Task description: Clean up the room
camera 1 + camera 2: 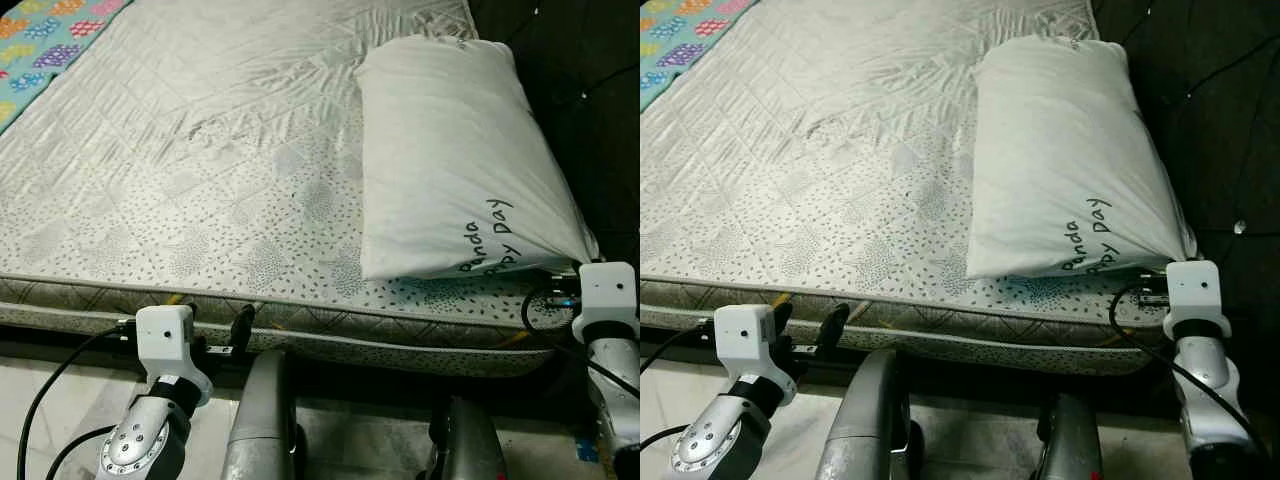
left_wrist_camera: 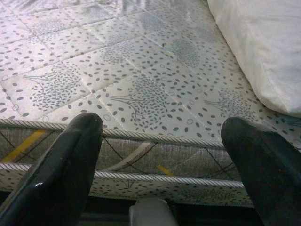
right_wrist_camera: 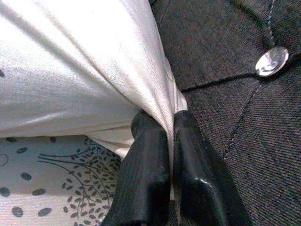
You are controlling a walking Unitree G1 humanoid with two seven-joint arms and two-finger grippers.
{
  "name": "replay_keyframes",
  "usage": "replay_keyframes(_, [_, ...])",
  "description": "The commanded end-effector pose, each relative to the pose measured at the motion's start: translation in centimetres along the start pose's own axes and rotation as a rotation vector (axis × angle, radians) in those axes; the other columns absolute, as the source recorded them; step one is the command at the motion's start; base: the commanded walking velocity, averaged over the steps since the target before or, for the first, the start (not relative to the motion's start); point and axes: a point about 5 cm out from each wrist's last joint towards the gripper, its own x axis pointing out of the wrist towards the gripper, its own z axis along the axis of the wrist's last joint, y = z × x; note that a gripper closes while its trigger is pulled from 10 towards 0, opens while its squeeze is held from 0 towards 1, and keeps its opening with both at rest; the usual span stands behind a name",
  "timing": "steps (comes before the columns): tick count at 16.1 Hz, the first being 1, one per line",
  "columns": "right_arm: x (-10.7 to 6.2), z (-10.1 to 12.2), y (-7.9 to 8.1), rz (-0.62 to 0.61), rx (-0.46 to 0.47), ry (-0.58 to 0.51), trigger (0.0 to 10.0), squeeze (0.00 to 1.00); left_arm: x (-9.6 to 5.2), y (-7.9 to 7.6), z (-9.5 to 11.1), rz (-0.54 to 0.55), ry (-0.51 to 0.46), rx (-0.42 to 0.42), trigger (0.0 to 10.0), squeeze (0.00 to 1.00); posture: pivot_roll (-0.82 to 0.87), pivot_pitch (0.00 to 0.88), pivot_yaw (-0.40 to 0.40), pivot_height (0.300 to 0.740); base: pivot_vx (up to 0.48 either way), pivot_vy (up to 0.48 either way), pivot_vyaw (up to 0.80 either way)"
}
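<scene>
Pillow (image 1: 450, 150): dark handwritten-style print near lower edge, "Panda" and "Day" legible (middle word partly hidden).

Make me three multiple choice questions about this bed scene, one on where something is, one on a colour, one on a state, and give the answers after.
1. Where does the white fabric pillow with printed lettering lie on the grey leaf-patterned quilted mattress?
A. the robot's left side
B. the robot's right side
C. on the floor

2. What colour is the lettering on the pillow?
A. red
B. gold
C. dark

3. How is the right pincer?
A. shut on the pillow's corner
B. open above the mattress
C. holding a cable

Answers: 1 B, it lies by the dark tufted headboard; 2 C, the head views show dark print; 3 A, fabric is pinched between its fingers, while the left pincer is open at the mattress edge.
</scene>
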Motion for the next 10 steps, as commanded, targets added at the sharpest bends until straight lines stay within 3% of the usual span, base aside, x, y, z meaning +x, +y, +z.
replay_keyframes(1, [-1.1, -1.6, -2.3, -0.100, 0.016, 0.070, 0.0, 0.00, -0.1, 0.3, -0.2, 0.003, 0.009, 0.012, 10.0, 0.00, 0.08, 0.119, 0.071, 0.565, 0.000, 0.000, 0.00])
replay_keyframes(10, [-4.4, -2.2, -2.8, -0.097, 0.004, 0.103, 0.0, 0.00, 0.6, -0.1, -0.5, -0.020, 0.010, 0.008, 10.0, 0.00, 0.04, 0.116, 0.088, 0.565, 0.000, 0.000, 0.00])
